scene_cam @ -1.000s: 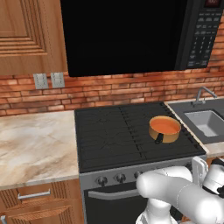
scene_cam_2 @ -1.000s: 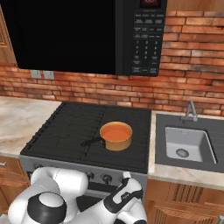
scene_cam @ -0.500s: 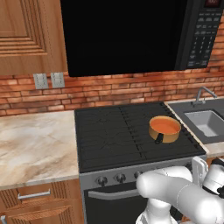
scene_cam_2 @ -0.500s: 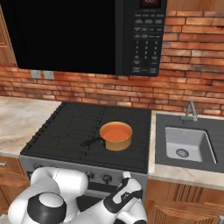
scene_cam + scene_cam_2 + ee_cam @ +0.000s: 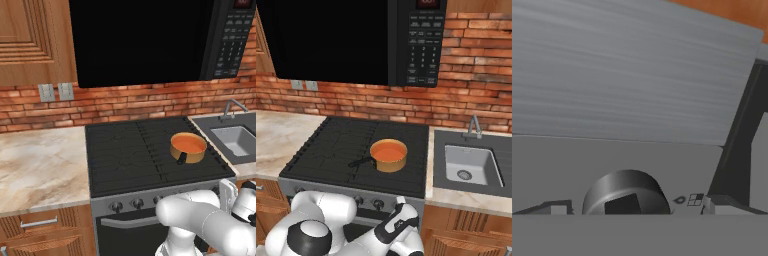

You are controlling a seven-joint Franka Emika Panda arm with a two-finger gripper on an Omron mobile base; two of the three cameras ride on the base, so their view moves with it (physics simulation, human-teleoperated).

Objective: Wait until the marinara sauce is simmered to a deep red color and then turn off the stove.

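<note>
The smooth orange marinara sauce (image 5: 189, 143) fills a small copper-coloured saucepan (image 5: 389, 155) on the right side of the wide black gas stove (image 5: 131, 155) — dark handle toward the front. In the hand view the gripper (image 5: 629, 207), jaws spread wide and holding nothing, sits close to a round dark knob (image 5: 625, 192) on the steel front panel (image 5: 622, 75).

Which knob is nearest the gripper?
The dark round knob framed right between the open gripper's fingertips in the hand view; the other knobs lie further along the stove.
</note>
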